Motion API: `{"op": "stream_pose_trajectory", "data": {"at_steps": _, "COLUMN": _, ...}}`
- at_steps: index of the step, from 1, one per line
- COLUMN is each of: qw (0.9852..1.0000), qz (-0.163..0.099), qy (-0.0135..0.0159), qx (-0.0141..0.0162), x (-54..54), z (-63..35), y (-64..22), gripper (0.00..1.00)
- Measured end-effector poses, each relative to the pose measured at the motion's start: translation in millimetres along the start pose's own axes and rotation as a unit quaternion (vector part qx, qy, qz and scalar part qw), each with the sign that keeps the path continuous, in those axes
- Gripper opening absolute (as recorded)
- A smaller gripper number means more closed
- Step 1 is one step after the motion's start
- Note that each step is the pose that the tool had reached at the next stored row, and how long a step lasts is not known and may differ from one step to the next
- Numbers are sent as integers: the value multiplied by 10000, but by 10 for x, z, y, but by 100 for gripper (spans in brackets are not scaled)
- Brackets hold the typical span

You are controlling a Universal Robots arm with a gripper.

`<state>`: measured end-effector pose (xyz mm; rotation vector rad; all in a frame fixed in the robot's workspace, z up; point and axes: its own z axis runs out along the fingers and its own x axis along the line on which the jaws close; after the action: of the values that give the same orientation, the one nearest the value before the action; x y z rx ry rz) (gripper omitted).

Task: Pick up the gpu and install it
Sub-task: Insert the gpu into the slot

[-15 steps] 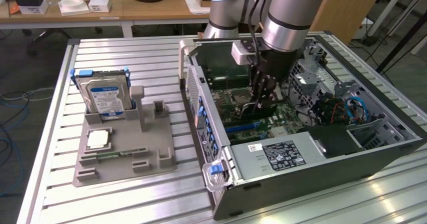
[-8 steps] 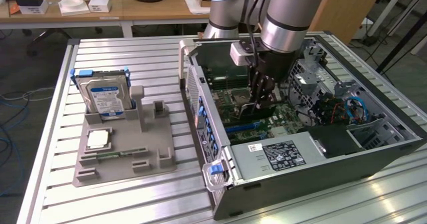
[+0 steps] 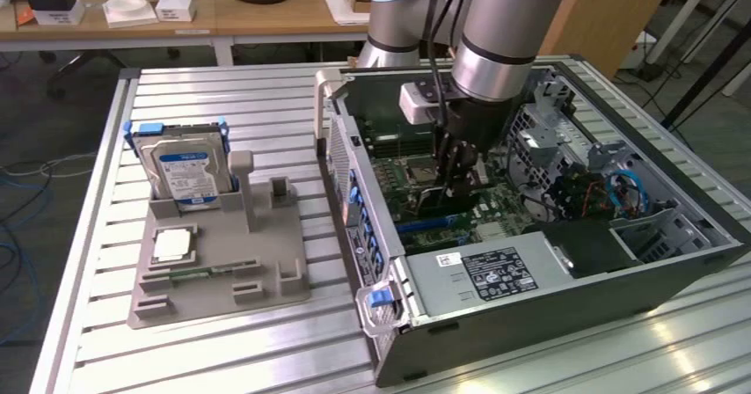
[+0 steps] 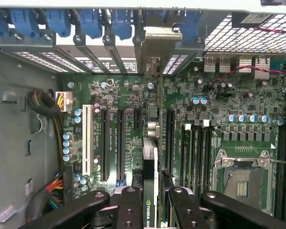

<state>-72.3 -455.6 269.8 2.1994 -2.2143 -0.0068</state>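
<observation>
Inside the PC case (image 3: 564,262), arm's gripper (image 3: 452,178) has its jaws clamped on the gpu (image 4: 150,191), held edge-on just above the motherboard (image 4: 219,109). At 9 o'clock of the case, a hard drive (image 3: 182,170) stands in a gray tray (image 3: 217,275) on the surface (image 3: 94,236).

The exterior view is looking down at an angle from above and from some way off, taking in the slatted bench (image 3: 235,104), the open case (image 3: 657,262), the arm (image 3: 505,33) reaching into it, and desks behind. The wrist view is looking from close in, straight along the pincer (image 4: 151,200) at the motherboard (image 4: 205,119) inside the case. Both views are sharing the motherboard, the case's interior and the pincer.
</observation>
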Motion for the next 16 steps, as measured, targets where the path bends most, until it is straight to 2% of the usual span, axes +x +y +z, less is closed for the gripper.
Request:
{"op": "stream_pose_trajectory", "data": {"at_steps": 6, "qw": 10000, "qz": -8, "qy": 2, "qx": 17, "x": 0, "z": 39, "y": 7, "gripper": 26}}
{"op": "stream_pose_trajectory", "data": {"at_steps": 9, "qw": 10000, "qz": -12, "qy": 1, "qx": 39, "x": 0, "z": 49, "y": 8, "gripper": 26}}
{"op": "stream_pose_trajectory", "data": {"at_steps": 16, "qw": 10000, "qz": -12, "qy": 0, "qx": 43, "x": -5, "z": 58, "y": 24, "gripper": 26}}
